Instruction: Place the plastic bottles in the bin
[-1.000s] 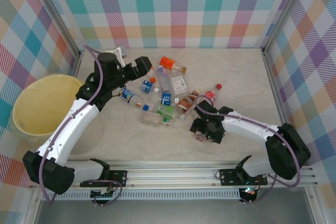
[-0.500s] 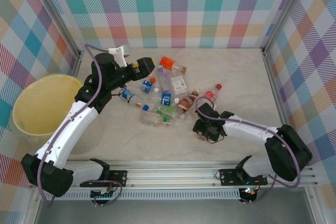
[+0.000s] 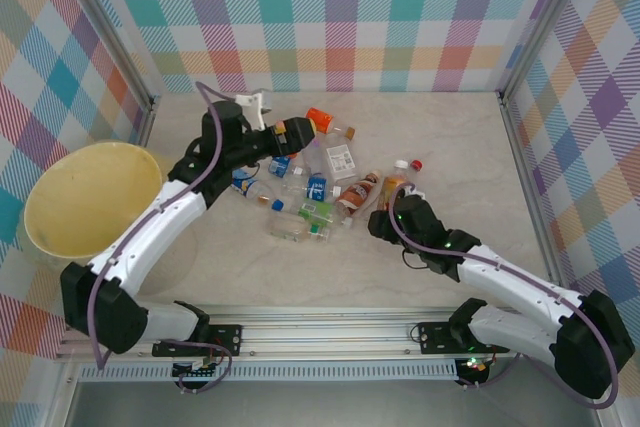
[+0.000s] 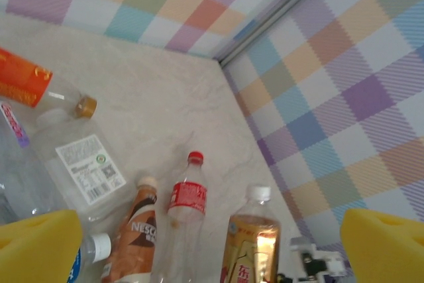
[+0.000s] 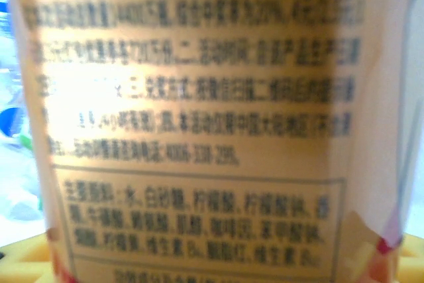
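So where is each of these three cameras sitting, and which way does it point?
Top view: high behind the robot, looking down at table, bottles and bin; left arm and right arm show.
Left wrist: on the left arm, looking across the bottles toward the right wall; its open yellow finger pads show.
Right wrist: on the right arm, close against the gold-label bottle it grips; yellow pad edges show.
Shared: all three see that gold-label bottle.

The tan-labelled bottle (image 5: 199, 124) is cropped at twelve and six o'clock; its fine print (image 5: 192, 223) is blurred, seemingly ingredients.
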You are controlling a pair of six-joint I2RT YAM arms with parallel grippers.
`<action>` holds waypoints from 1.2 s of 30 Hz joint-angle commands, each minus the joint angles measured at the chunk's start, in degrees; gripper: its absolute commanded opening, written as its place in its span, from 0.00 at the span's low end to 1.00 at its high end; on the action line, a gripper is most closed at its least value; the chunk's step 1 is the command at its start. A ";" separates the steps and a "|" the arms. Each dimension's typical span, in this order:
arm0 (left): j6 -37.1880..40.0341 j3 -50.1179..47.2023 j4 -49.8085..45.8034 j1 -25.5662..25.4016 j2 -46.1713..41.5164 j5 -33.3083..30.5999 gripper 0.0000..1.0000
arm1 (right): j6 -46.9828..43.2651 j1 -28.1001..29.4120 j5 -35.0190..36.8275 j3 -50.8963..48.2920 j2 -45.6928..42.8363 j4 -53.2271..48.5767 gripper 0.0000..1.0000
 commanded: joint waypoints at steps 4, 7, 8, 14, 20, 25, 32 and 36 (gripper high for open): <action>-0.34 3.10 -0.03 -3.31 3.15 -0.77 1.00 | -15.36 0.25 -12.70 4.55 1.91 14.91 0.49; -0.67 2.70 0.23 -4.37 3.74 -2.04 1.00 | -17.31 0.25 -19.50 6.75 5.06 17.47 0.51; -0.93 2.63 0.38 -4.58 3.93 -1.94 1.00 | -17.76 0.25 -21.28 7.60 6.10 17.79 0.51; -0.16 2.71 -0.50 -5.73 4.36 -2.51 0.99 | -20.61 0.25 -30.46 13.14 12.68 17.09 0.52; 2.59 4.56 -8.11 -6.10 4.42 -11.37 0.90 | -22.60 0.42 -35.87 17.36 17.07 14.20 0.53; 3.44 4.94 -10.75 -6.19 5.19 -11.00 0.83 | -24.00 0.60 -38.30 20.39 19.60 12.00 0.54; 3.10 4.63 -11.17 -6.24 4.66 -14.26 0.69 | -26.05 1.10 -41.74 22.95 21.95 10.74 0.54; 2.55 3.70 -11.03 -6.27 3.55 -17.20 0.59 | -26.60 1.47 -42.50 23.40 22.49 10.16 0.54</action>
